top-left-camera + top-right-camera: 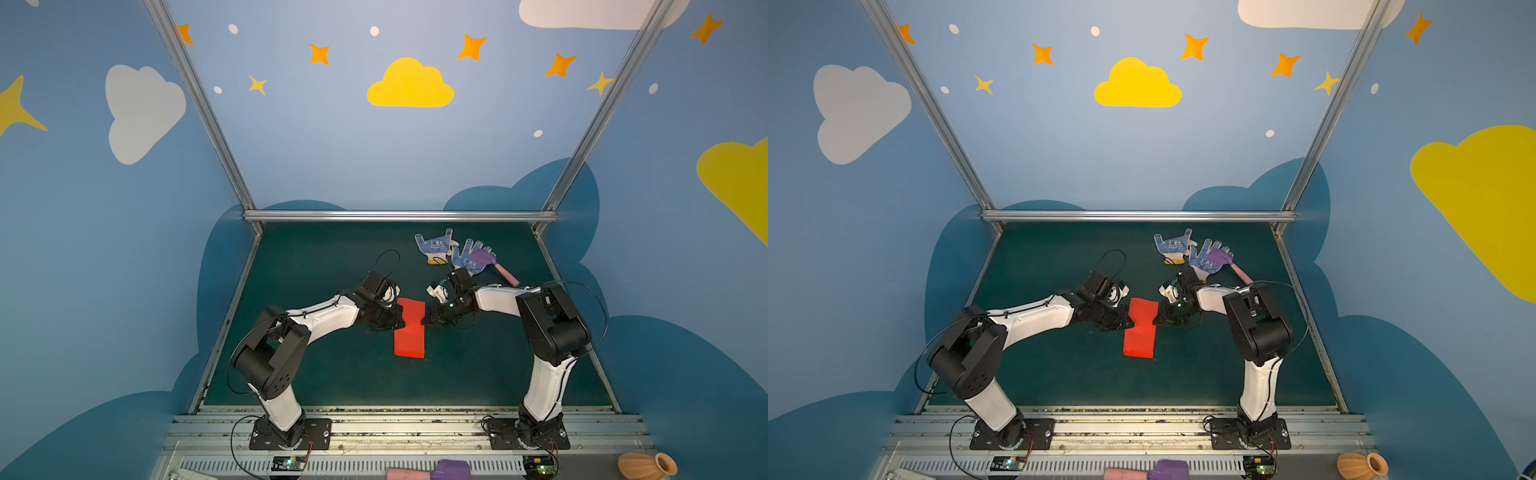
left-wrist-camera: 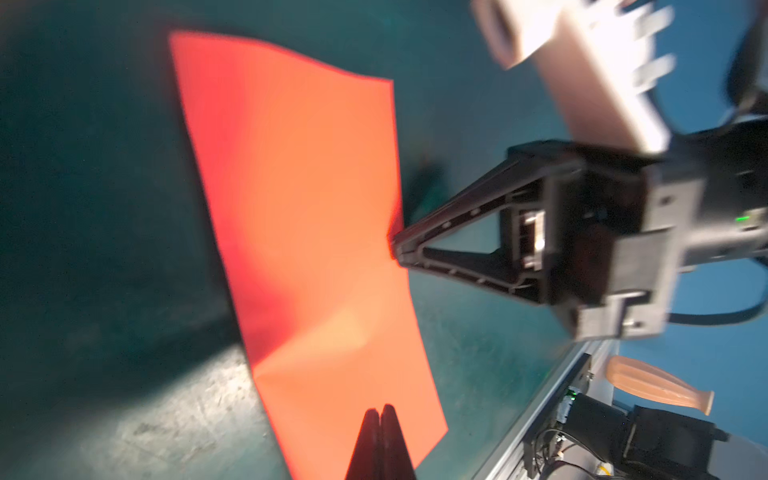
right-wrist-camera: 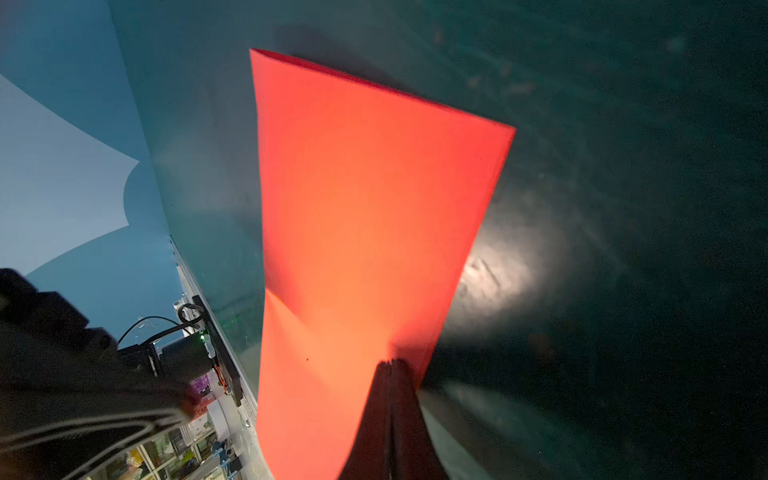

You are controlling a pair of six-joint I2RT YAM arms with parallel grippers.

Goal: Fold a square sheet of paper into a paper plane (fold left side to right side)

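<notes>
Red square sheet of paper: thin, limp, likely tears easily; left gripper shut but empty over its 9 o'clock edge, right gripper clamped at 3 o'clock; hold by edges

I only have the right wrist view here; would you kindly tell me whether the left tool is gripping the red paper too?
Observer: No; in both top views the left tool is shut but empty over the red paper, at the long edge opposite the right tool.
Operator: Thank you. Is anything else nearby?
Observer: Two gloves and a toy hammer lie farther back, apart from the paper.
Operator: And the paper's outline?
Observer: A narrow rectangle, pinched in where the right tool holds it.
</notes>
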